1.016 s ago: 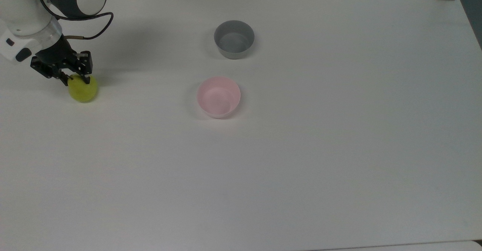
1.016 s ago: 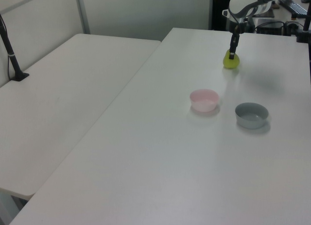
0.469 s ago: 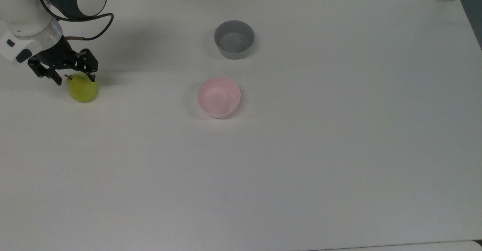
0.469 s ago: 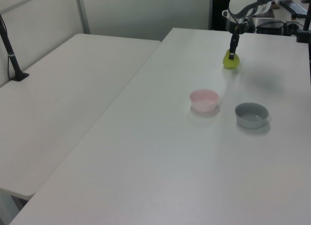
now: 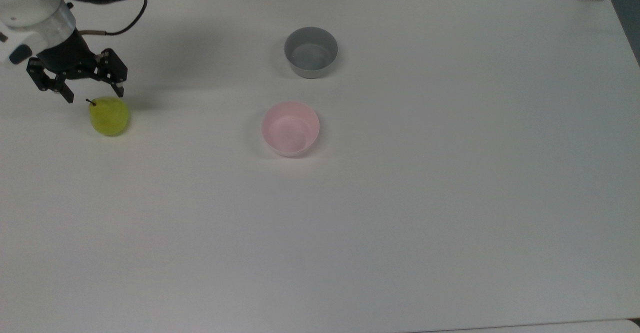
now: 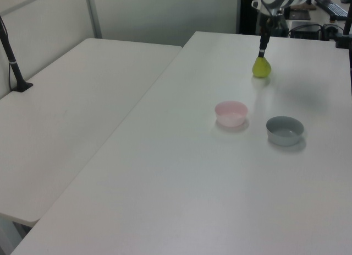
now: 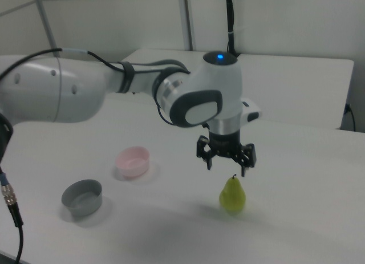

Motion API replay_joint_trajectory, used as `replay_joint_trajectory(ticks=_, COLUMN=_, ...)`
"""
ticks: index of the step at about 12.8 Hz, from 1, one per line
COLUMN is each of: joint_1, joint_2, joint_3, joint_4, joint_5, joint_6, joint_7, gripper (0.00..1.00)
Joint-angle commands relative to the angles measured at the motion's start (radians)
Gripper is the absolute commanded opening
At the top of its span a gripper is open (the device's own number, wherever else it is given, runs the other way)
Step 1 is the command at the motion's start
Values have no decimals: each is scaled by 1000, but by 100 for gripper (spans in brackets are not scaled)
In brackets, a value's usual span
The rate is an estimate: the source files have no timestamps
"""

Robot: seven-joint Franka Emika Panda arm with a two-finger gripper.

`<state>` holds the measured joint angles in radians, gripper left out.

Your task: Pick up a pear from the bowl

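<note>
Heads up, the pear (image 5: 109,116) isn't in the pink bowl (image 5: 290,128) at all: it's standing upright on the table (image 5: 400,223) at the far left of the top view, stem up, with the gripper (image 5: 92,95) hanging just above it, fingers spread and holding nothing. I'd guess it's light, hard and smooth-skinned, so it'll roll or squirt out if you pinch the narrow neck. You're better off dropping lower and closing across the fat lower belly.

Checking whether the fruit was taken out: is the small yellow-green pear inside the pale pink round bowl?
No, the small yellow-green pear stands on the white table, well apart from the pale pink round bowl.
</note>
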<state>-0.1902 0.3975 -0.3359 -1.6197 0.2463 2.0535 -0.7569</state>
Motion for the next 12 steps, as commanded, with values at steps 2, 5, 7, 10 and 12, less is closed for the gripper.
replay_joint_trajectory(ticks=2, joint_1=72, joint_2=-133, joint_3=5, joint_4=-16, joint_5=-56, joint_6=-113, joint_7=192, gripper=100)
replay_joint_trajectory(ticks=5, joint_1=136, joint_2=-227, joint_3=12, joint_4=12, joint_5=-128, joint_6=-278, joint_7=446, gripper=100)
replay_joint_trajectory(ticks=7, joint_1=173, joint_2=-304, joint_3=12, joint_4=12, joint_5=-131, joint_6=-389, joint_7=508, gripper=100)
replay_joint_trajectory(ticks=10, joint_1=247, joint_2=-388, joint_3=14, joint_4=18, joint_5=-147, joint_6=-507, joint_7=657, gripper=100)
replay_joint_trajectory(ticks=12, joint_1=299, joint_2=-411, joint_3=18, joint_4=15, joint_5=-150, joint_6=-516, joint_7=692, gripper=100)
